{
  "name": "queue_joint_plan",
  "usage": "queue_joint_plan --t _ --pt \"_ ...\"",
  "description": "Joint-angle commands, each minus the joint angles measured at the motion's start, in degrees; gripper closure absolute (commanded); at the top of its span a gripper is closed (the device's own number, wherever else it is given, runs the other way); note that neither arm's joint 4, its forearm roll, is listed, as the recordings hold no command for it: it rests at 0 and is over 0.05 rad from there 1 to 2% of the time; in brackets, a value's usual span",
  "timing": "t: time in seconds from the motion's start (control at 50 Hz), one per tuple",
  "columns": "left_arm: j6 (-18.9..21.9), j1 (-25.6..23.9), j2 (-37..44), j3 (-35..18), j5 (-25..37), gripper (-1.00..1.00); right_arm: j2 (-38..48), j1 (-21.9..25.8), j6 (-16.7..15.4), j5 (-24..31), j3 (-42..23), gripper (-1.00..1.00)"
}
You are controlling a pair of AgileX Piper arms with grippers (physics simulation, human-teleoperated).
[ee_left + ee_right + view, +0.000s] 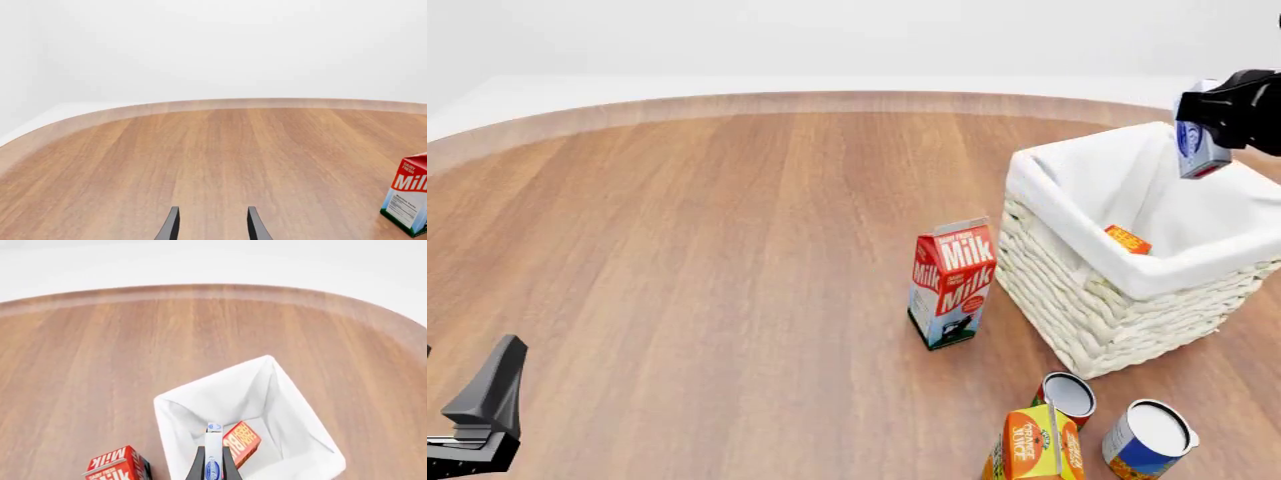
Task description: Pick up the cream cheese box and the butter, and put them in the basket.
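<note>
- The right gripper [1208, 135] was raised above the far right part of the basket [1068, 270] and was clenched on the cream cheese box [1200, 150], which hung in the air over the white cloth lining [1121, 190].
- In the right wrist view, the cream cheese box [213, 455] sat edge-on between the two fingers, directly over the basket's open interior [200, 410].
- The butter [240, 441] lay inside the basket, tilted against the lining; in the front view only a small orange corner of it [1126, 239] showed above the near wall.
- The left gripper [212, 227] was released, its fingers apart with nothing between them, low over the bare wooden table [200, 165] at the near left.
- The Milk carton [952, 283] stood upright on the table just beside the basket's left wall, not touching it as far as could be seen.
- An orange juice carton [1034, 445] and two cans [1068, 395] [1148, 438] stood near the front edge, in front of the basket.
</note>
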Motion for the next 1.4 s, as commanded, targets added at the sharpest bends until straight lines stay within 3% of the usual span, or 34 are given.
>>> queue_joint_plan --t 0.02,0.74,0.9,1.4 --pt "0.0 0.0 0.0 0.0 0.0 -1.0 0.79 -0.36 0.52 -0.46 0.04 1.0" --pt "0.0 0.0 0.0 0.0 0.0 -1.0 -0.01 -0.35 -0.29 -1.51 3.93 1.0" --pt "0.0 0.0 0.0 0.0 0.0 -1.0 0.36 -0.66 -0.54 0.1 1.92 1.0" --pt "0.0 0.0 0.0 0.0 0.0 -1.0 1.53 -1.03 -0.66 -4.36 7.05 1.0"
